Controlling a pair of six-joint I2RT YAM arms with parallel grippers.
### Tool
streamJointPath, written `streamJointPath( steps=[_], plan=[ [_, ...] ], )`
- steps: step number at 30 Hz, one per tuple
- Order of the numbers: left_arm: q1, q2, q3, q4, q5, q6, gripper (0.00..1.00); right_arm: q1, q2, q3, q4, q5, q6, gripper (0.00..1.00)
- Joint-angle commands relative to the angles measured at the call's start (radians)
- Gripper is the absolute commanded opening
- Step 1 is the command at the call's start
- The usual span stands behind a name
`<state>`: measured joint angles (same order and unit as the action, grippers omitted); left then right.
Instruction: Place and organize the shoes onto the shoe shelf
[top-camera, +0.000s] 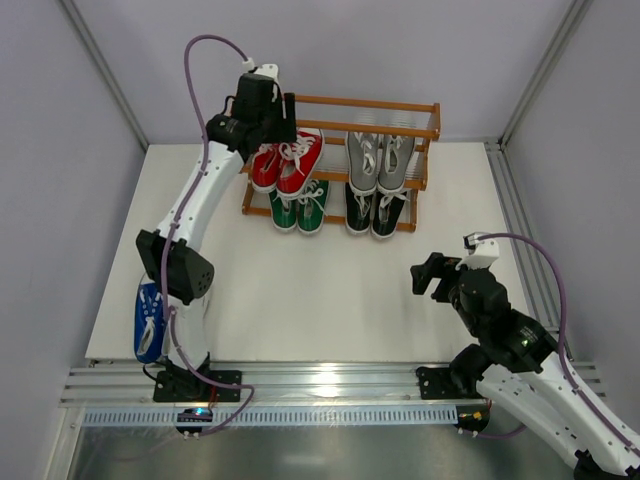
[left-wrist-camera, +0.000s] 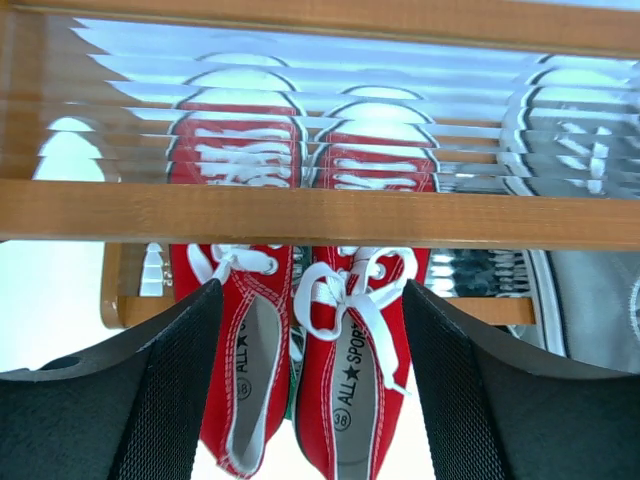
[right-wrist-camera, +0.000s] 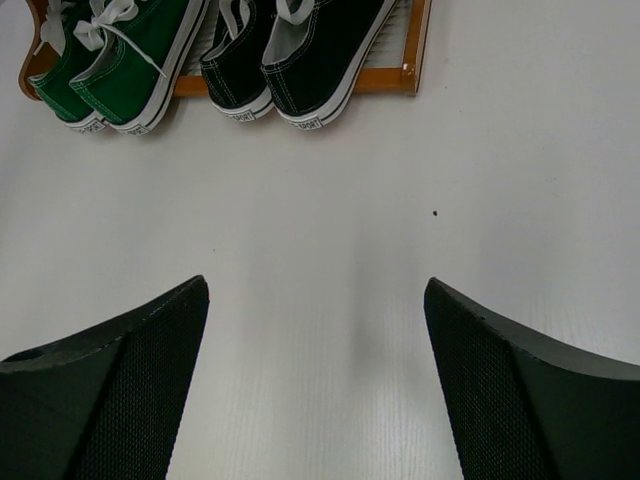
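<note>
Seeing left tool (left-wrist-camera: 312, 290) spread wide, gripping nothing, red shoes (top-camera: 287, 160) below on shelf (top-camera: 365, 103); right tool (right-wrist-camera: 316, 285) wide, empty, over table (right-wrist-camera: 320, 200). Blue shoe (top-camera: 148, 318) waits by my left base: light, soft canvas, so I'd pinch stiffer heel rim

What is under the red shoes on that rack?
The green pair sits on the tier below the red shoes, heels outward. Their toes are covered by the red pair, so anything further back cannot be seen.
</note>
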<state>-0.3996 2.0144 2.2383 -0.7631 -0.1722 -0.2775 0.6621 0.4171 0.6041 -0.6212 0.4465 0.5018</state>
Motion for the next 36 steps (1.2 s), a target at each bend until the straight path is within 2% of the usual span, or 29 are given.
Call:
streamJointPath(
  steps=[1, 13, 23, 26, 27, 29, 30, 32, 33, 36],
  plan=[
    [0.001, -0.091, -0.016, 0.053, -0.012, -0.017, 0.72, 0.007, 0.014, 0.023, 0.018, 0.020, -0.011, 0.89],
    [0.001, 0.029, 0.044, -0.182, 0.054, 0.087, 0.73, 0.007, 0.020, 0.022, 0.021, 0.018, -0.014, 0.89],
    [0.001, 0.096, 0.055, -0.212, 0.051, 0.147, 0.68, 0.007, 0.014, 0.020, 0.018, 0.018, -0.011, 0.89],
    [0.008, 0.112, 0.058, -0.211, 0.048, 0.150, 0.59, 0.007, 0.014, 0.019, 0.020, 0.021, -0.014, 0.89],
    [0.015, 0.116, 0.061, -0.209, 0.050, 0.150, 0.49, 0.007, 0.014, 0.019, 0.021, 0.020, -0.013, 0.89],
    [0.015, 0.122, 0.069, -0.209, 0.057, 0.144, 0.35, 0.007, 0.014, 0.019, 0.021, 0.021, -0.012, 0.89],
    [0.016, 0.124, 0.082, -0.208, 0.060, 0.141, 0.22, 0.005, 0.014, 0.019, 0.023, 0.023, -0.012, 0.89],
    [0.018, 0.119, 0.093, -0.199, 0.066, 0.135, 0.12, 0.007, 0.014, 0.019, 0.021, 0.024, -0.013, 0.89],
    [0.018, 0.118, 0.096, -0.194, 0.068, 0.133, 0.02, 0.007, 0.014, 0.019, 0.023, 0.023, -0.014, 0.89],
    [0.018, 0.098, 0.096, -0.162, 0.060, 0.127, 0.00, 0.007, 0.015, 0.020, 0.021, 0.026, -0.016, 0.89]
  ],
)
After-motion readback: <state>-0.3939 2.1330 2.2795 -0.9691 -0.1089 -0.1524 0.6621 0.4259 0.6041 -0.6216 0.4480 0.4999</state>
